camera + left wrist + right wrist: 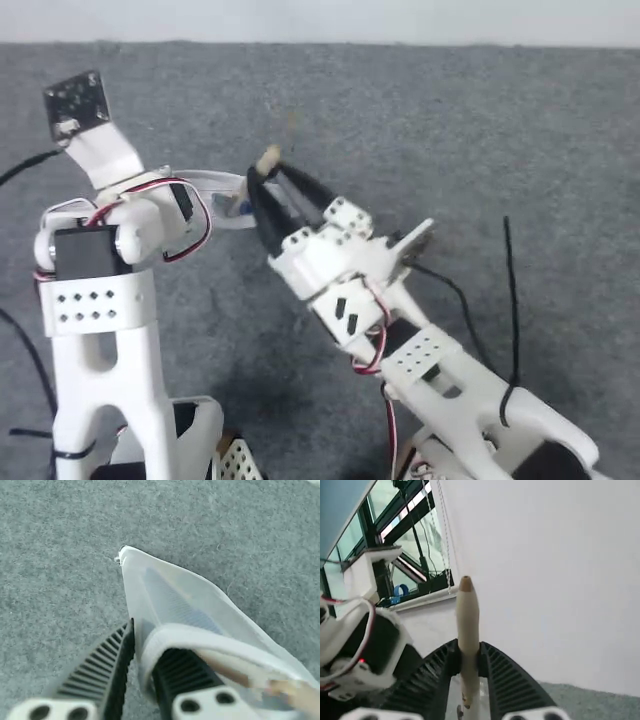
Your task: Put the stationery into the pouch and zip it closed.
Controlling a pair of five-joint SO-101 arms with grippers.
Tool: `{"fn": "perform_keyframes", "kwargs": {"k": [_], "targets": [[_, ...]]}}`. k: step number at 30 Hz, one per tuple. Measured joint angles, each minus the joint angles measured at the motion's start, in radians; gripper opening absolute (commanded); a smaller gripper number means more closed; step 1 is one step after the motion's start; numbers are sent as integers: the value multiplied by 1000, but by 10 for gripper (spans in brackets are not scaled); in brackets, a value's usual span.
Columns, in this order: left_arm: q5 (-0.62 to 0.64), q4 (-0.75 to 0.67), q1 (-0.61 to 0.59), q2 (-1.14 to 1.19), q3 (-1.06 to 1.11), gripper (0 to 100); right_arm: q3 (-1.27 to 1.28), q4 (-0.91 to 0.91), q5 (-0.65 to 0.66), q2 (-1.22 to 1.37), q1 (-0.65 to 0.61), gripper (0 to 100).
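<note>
1. Far left stands the left arm (100, 300), its upper part bent over toward the middle of the grey table (480, 130).
2. The left gripper (142, 645) has its black ribbed fingers (107, 670) nipped narrow on the pouch, one finger outside the wall and the other under the rim.
3. The pouch (190, 605) is a pale, see-through bag. It is held by its rim with its far corner up off the table. From above, it shows as a white band (222, 186) between the two arms.
4. In the left wrist view there is a blurred beige shape (285, 687) at the pouch's rim. I cannot tell if it is inside.
5. Just to the right is the pen (468, 615), beige with a darker tip. Its tip (268, 160) rises above the black fingers, close beside the pouch. Its lower end is hidden.
6. The right gripper (467, 652) is clamped on the pen, a finger pressed to each side of the barrel. It sits up off the table (270, 180).
7. The right arm (400, 330) runs down toward the near right corner.
8. A black cable (512, 300) stands up beside it.
</note>
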Motion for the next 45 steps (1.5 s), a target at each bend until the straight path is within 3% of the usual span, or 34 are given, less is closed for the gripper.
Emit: {"fn": "perform_keyframes", "kwargs": {"k": [6, 12, 22, 32, 38, 45], "targets": [[0, 0, -6, 0, 0, 11, 6, 138, 167, 25, -84, 16], [-3, 0, -37, 0, 18, 11, -48, 324, 192, 3, -106, 227], [-3, -8, -31, 0, 18, 11, -46, 557, 195, -143, -107, 177], [-3, -26, -189, 0, 18, 11, -41, 947, 193, -431, -71, 177], [-3, -32, -247, 0, 18, 11, -41, 962, 193, -411, -64, 177], [-3, -32, -249, 0, 18, 11, -41, 775, 232, -176, -63, 177]]}}
